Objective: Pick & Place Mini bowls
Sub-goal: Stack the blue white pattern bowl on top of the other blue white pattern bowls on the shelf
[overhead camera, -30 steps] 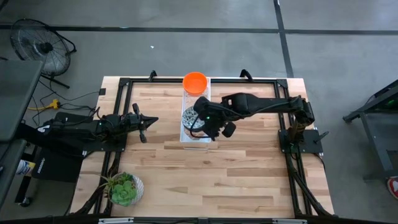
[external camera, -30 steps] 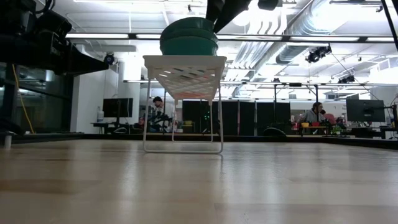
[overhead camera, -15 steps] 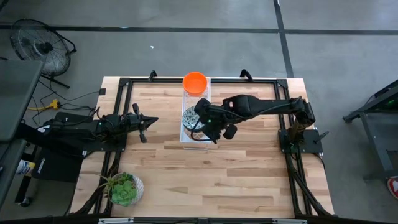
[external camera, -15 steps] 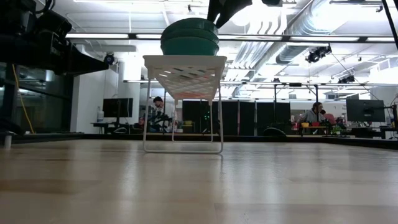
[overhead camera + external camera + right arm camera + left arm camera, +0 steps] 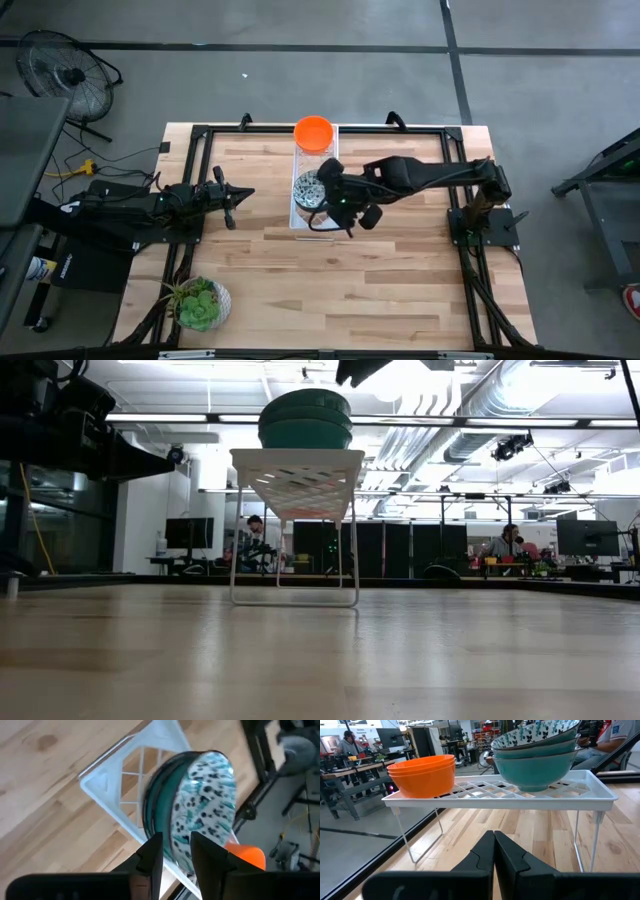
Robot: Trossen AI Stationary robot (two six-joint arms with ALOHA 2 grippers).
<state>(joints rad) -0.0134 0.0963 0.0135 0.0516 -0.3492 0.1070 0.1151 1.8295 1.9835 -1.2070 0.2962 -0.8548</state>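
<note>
A white wire rack (image 5: 300,216) stands on its legs at the table's middle. A stack of orange mini bowls (image 5: 314,131) sits on its far end. A stack of patterned, teal-sided mini bowls (image 5: 307,189) sits nearer its middle, also seen in the low view (image 5: 305,418) and the left wrist view (image 5: 537,755). My right gripper (image 5: 177,851) hovers open just above and to the right of the patterned stack (image 5: 200,805), clear of it at the low view's top (image 5: 358,369). My left gripper (image 5: 494,851) waits shut at the table's left, pointing level at the rack.
A potted green plant (image 5: 200,303) stands at the table's near left corner. A black frame runs along the table's edges (image 5: 200,132). Bare wood lies in front of the rack toward the near edge.
My right gripper has risen away from the patterned stack and drifted slightly toward the near edge, almost leaving the low view's top. Both bowl stacks have stayed put on the rack.
</note>
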